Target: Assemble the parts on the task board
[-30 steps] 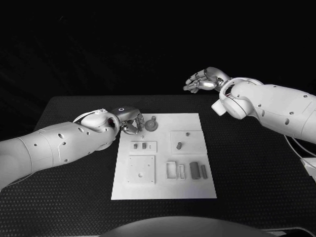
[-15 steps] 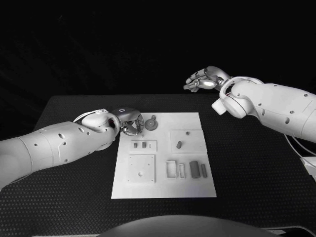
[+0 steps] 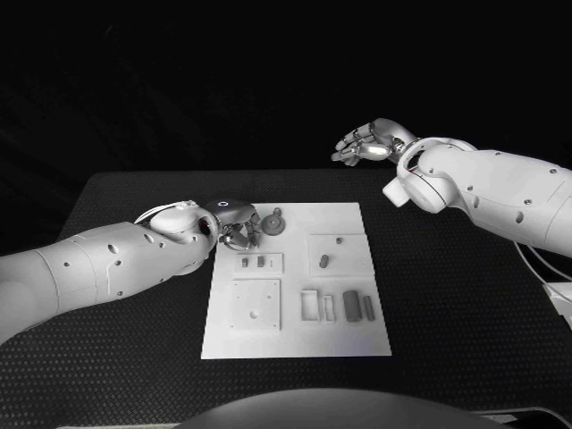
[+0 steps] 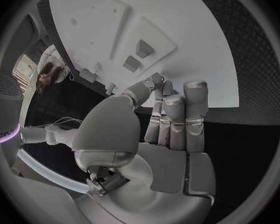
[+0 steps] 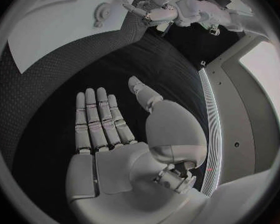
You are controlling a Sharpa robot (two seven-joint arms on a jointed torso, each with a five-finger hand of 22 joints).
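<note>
— How did the task board [image 3: 299, 308] look, and where was it?

— It was a long white plate that lay flat in the middle of the black worktop [image 3: 466, 295]. It had several raised square fields. Small grey parts [image 3: 350, 307] lay or stood on it: some narrow bars in a row near the front, a short peg [image 3: 324, 262] in one field, two small blocks [image 3: 251, 263] in another, and a round toothed piece [image 3: 274, 225] at the far left corner.

— And the left hand [image 3: 231, 219]?

— It was at that far left corner, just beside the round piece. Its fingers [image 4: 177, 117] were close together, with the thumb bent toward them. I could not tell if they held something.

— The right hand [image 3: 370, 143]?

— It hung above the far edge of the worktop, well apart from the board. Its fingers [image 5: 96, 119] were stretched and a little apart, and nothing was in them.
</note>
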